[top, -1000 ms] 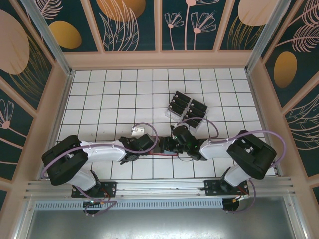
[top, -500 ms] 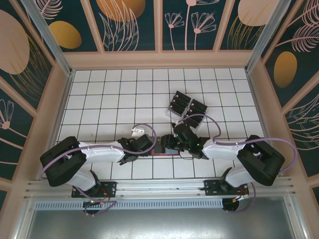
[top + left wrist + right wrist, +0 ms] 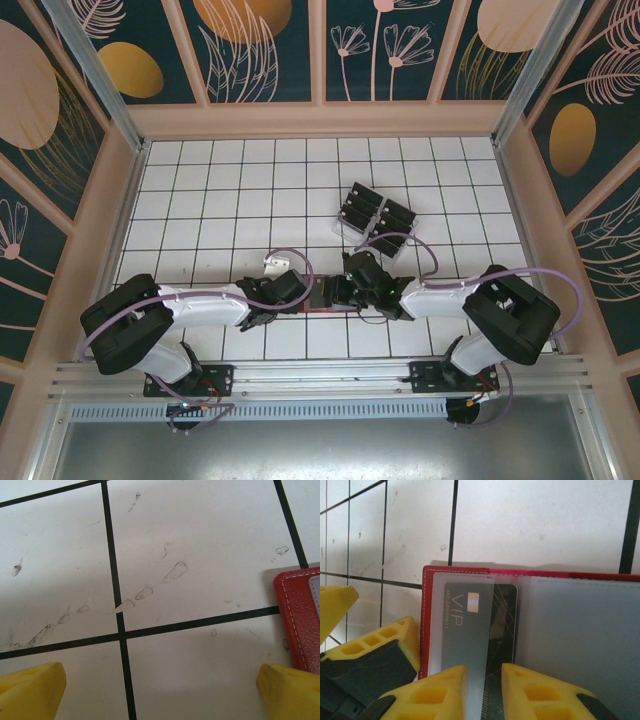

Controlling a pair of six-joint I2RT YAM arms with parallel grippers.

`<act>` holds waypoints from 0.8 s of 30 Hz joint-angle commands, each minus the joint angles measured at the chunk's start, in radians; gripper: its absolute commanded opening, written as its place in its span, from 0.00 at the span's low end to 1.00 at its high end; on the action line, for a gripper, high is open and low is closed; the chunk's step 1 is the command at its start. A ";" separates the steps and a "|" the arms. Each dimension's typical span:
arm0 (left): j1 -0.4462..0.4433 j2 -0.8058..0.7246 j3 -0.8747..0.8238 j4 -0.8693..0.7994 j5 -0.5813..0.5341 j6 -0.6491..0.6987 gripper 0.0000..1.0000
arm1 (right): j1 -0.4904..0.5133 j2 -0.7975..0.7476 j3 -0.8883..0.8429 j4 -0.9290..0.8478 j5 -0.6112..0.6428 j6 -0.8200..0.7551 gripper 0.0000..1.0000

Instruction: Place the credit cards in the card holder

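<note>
The card holder [image 3: 426, 620], a red wallet, lies open on the table between both grippers, its grey-blue pockets facing up. A black VIP credit card [image 3: 485, 615] lies flat in its left pocket, partly under the translucent flap. My right gripper [image 3: 484, 680] hovers over the card's near end, jaws a narrow gap apart, the card's face showing between them. My left gripper [image 3: 160, 692] is wide open, its right finger at the wallet's red edge [image 3: 297, 620]. From above, the left gripper [image 3: 295, 298] and right gripper [image 3: 347, 292] meet at the wallet [image 3: 325, 300].
A clear slotted tray [image 3: 345, 232] holding several more black cards [image 3: 375, 215] stands just behind the right gripper. A small white object [image 3: 275, 262] lies behind the left wrist. Wooden walls border the tiled table on three sides.
The right gripper's jaws have narrowed. The right arm swung slightly to the right and came back over the wallet. The left arm has stayed still.
</note>
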 commanded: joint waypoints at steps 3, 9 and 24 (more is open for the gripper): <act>-0.012 0.007 -0.016 0.022 0.032 -0.007 0.99 | 0.019 0.030 0.016 0.037 0.005 0.010 0.22; -0.017 0.015 -0.016 0.033 0.037 -0.009 0.99 | 0.034 0.059 0.040 0.041 -0.003 0.011 0.19; -0.025 0.013 -0.021 0.033 0.037 -0.018 0.99 | 0.054 0.060 0.081 0.043 -0.012 0.013 0.20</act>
